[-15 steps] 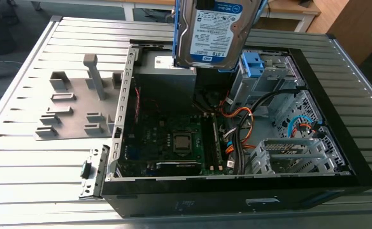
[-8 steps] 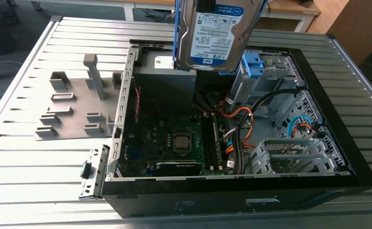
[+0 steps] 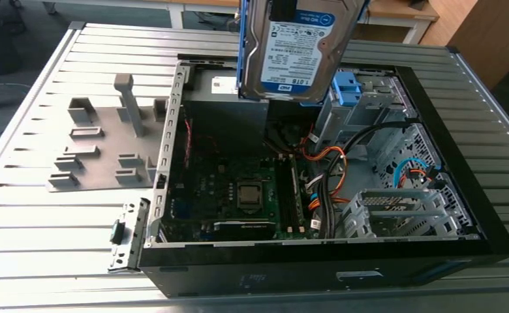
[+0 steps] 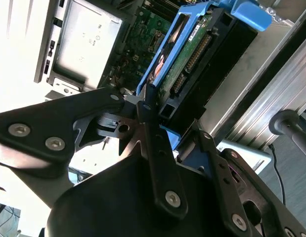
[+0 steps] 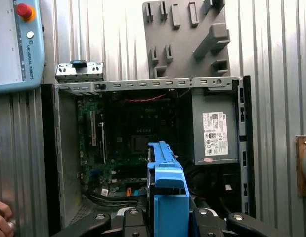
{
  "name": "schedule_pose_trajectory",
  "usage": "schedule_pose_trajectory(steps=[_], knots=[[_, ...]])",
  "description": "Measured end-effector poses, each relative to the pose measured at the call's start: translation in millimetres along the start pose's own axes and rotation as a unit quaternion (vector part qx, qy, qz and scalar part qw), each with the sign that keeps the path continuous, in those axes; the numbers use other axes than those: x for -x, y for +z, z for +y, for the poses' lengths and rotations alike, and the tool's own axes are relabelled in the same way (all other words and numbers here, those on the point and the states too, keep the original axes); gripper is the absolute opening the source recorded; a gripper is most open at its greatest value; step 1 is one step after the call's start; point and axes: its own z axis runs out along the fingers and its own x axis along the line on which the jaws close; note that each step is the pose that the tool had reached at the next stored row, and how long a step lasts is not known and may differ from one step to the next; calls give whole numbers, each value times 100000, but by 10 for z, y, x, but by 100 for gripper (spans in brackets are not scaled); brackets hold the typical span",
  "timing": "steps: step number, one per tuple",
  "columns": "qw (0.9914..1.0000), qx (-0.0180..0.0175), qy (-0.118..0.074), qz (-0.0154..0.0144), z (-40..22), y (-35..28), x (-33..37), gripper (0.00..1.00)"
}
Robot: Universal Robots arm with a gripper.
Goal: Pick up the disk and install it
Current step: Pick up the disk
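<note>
In the exterior view the disk [image 3: 293,52] hangs nearly on edge, label outward, above the open computer case [image 3: 324,267] and clear of it; the case lies on the ribbed metal counter [image 3: 46,228], with a grey fixture plate [image 3: 98,150] beside it on the exterior view's left; in the second wrist view the black end effector [image 4: 172,118] is clenched on the disk's blue carrier frame, the connector edge showing and the motherboard [image 4: 153,24] beyond; in the first wrist view the blue frame stands between the end effector's black links over the case, the power supply [image 5: 214,133] lying inside it; a teach pendant [image 5: 17,44] and a person's hand [image 5: 0,217] sit outside the case.
</note>
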Motion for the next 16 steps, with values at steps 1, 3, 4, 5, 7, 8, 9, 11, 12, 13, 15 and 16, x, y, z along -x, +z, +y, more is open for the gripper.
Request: schedule_pose_trajectory(steps=[1,3,4,5,7,8,9,11,12,13,15,16], knots=[[100000,-1,0,0,-1,0,-8,36],[100000,0,-1,1,-2,0,-25,36],[100000,0,-1,4,-3,0,-33,36],[100000,0,1,2,-4,0,-42,36],[100000,-1,0,-1,-7,0,-57,36],[100000,-3,0,-1,-8,0,-65,36],[100000,-2,-2,-2,-9,1,-72,36],[100000,0,1,3,-11,0,-85,36],[100000,0,-2,2,-12,0,-92,36],[100000,0,0,1,-13,1,-99,36],[100000,-2,-2,0,-15,1,-112,36],[100000,-1,-1,1,-16,1,-119,36]])
